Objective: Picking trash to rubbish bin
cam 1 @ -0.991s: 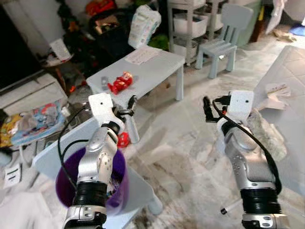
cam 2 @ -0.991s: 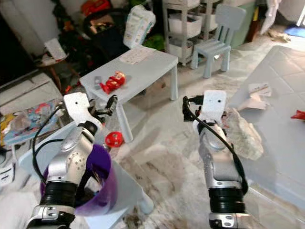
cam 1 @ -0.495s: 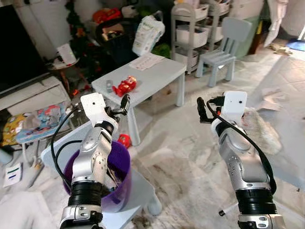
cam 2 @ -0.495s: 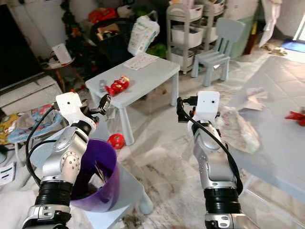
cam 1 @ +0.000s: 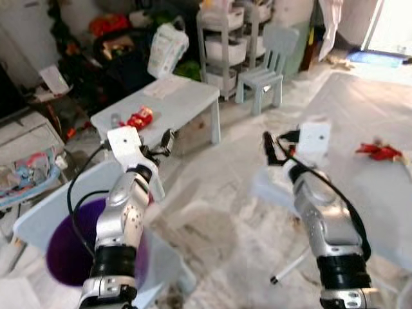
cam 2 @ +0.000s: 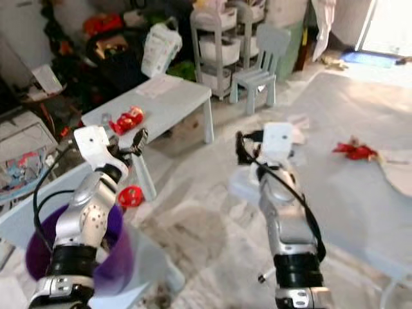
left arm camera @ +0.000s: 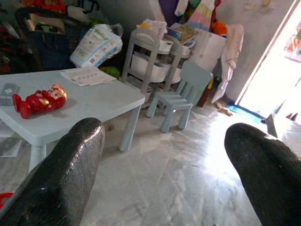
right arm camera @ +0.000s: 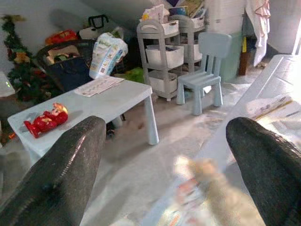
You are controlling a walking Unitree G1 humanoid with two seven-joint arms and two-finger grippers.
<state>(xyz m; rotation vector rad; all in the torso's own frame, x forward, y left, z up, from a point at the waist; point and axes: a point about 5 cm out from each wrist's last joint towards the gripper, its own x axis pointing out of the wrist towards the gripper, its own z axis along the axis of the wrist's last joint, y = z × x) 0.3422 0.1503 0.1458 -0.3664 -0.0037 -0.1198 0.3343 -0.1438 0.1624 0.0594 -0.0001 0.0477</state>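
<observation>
Currently searching | left hand (cam 1: 168, 140) open, empty | right hand (cam 1: 269, 147) open, empty | both raised, free for pickup | bin (cam 1: 61, 257) below left arm

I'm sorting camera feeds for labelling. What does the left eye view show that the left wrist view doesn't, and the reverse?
The left eye view alone shows the purple bin and the red scrap on the white table. The left wrist view alone shows its end effector's fingers close up, spread apart. Both show the small blue table, the red toy and the blue chair.
</observation>
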